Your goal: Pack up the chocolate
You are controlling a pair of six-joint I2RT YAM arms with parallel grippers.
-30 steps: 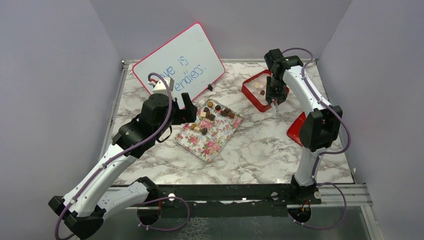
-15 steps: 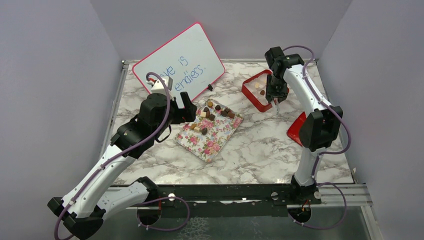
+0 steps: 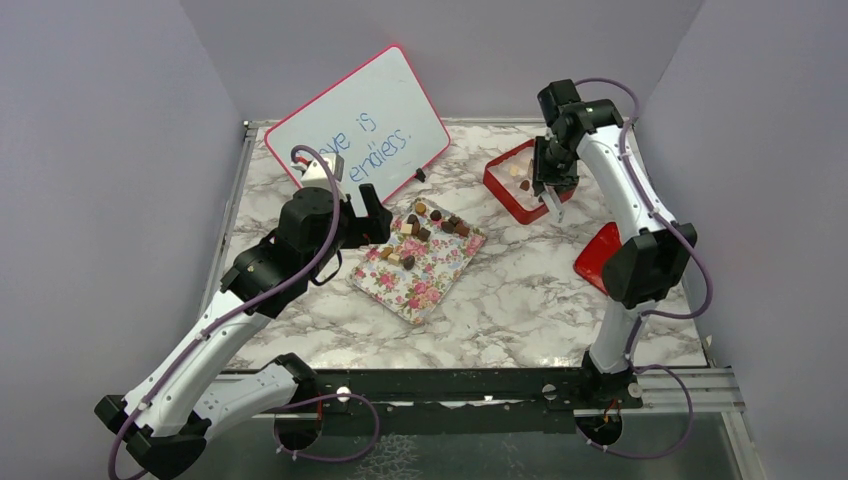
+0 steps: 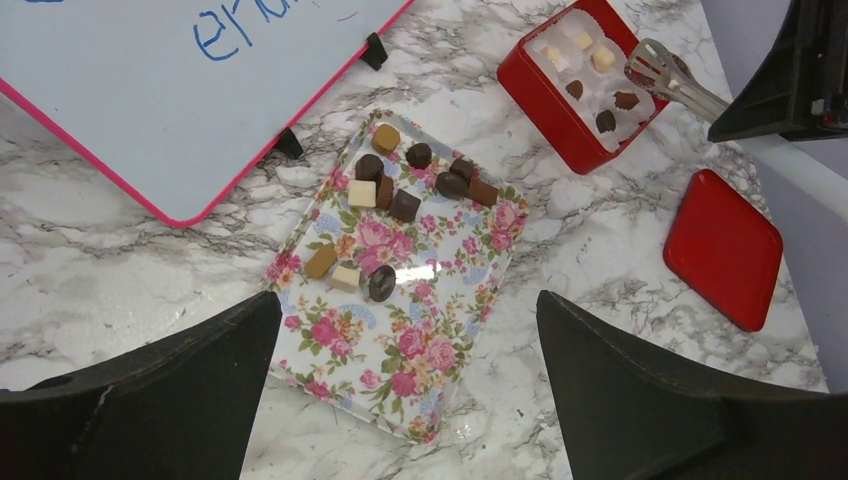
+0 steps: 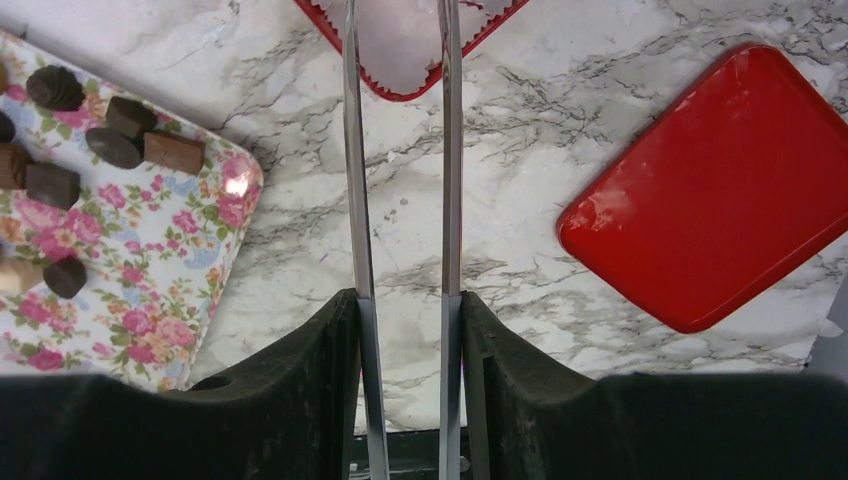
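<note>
Several pieces of chocolate (image 4: 405,205), dark, brown and cream, lie on the far half of a floral tray (image 4: 400,350); they also show in the top view (image 3: 420,235) and right wrist view (image 5: 113,147). A few more pieces (image 4: 606,120) sit in the white liner of the red box (image 4: 540,100). My right gripper (image 5: 405,300) is shut on metal tongs (image 5: 355,200), whose arms stand apart. The tongs' tips (image 4: 660,70) hang over the box's right side. My left gripper (image 4: 408,310) is open above the tray's left edge, holding nothing.
The red lid (image 3: 598,255) lies flat on the marble to the right, near the right arm's elbow. A pink-framed whiteboard (image 3: 360,125) leans at the back left, just behind the tray. Purple walls close in the table on three sides.
The right arm has shifted slightly upward above the red box, tongs still in its grip. The left arm has barely moved.
</note>
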